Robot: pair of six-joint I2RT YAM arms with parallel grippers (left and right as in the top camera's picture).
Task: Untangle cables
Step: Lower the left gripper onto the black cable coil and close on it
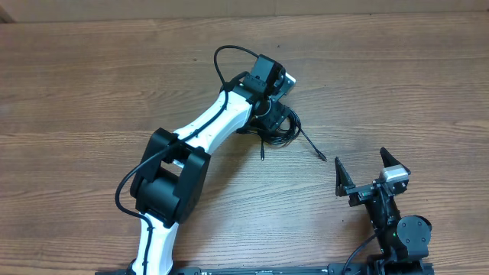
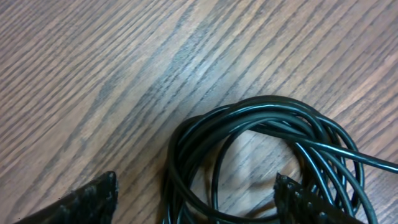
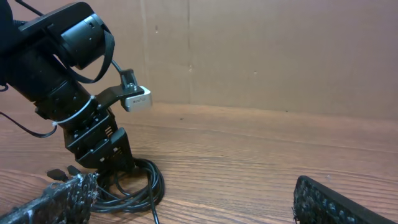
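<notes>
Tangled coil of thin black cables lies on the brown wood-grain counter, directly under the left pincer, jaws apart and straddling several loops. Right pincer spread wide, empty, well apart from the coil. Risk: a pinch taking many strands at once would lift the whole knot and tighten it

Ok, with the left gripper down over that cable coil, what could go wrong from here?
1. The left gripper straddles several stacked loops of the cables; closing here would likely pinch the whole bundle, lifting the tangle rather than one strand.
2. The right gripper sits open, away from the coil, so nothing pins it; a pull may just drag it across the table.
</notes>
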